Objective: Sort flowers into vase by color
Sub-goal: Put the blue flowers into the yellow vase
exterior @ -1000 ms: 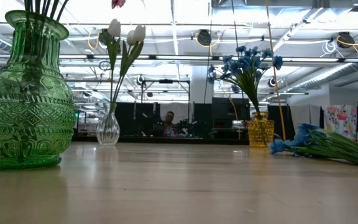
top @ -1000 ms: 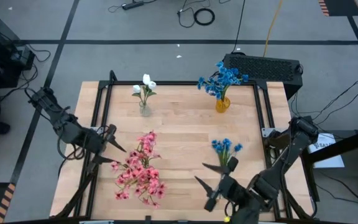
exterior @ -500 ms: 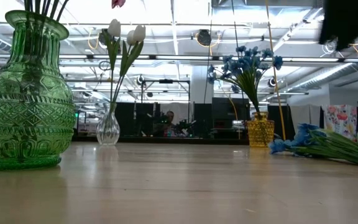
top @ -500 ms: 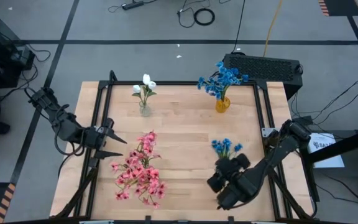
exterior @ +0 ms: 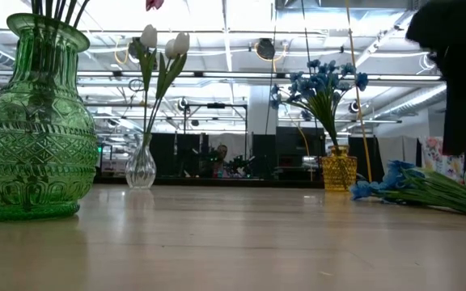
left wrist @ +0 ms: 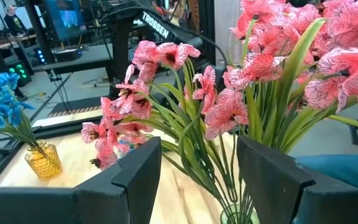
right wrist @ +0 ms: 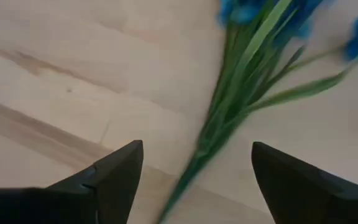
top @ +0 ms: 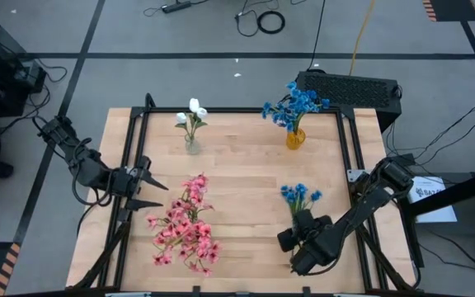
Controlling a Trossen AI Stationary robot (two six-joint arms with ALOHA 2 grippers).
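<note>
With its jaws spread wide, the right gripper (right wrist: 191, 186) hangs over the stems of the blue sprig (top: 300, 195) lying on the surface (top: 246, 165). Thin stems may slip free if closure lands off-centre. The left gripper (top: 151, 191), jaws open, waits beside the pink bunch (top: 186, 227).

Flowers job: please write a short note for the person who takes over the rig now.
Right gripper: open, above the stems of the loose blue sprig lying on the table; nothing held.
Left gripper: open, empty, waiting at the left edge beside the pink flowers.
Done: pink flowers in the green vase, white flowers in the clear vase, blue bunch in the yellow vase.
Left: pick up the loose blue sprig, put it in the yellow vase.
</note>
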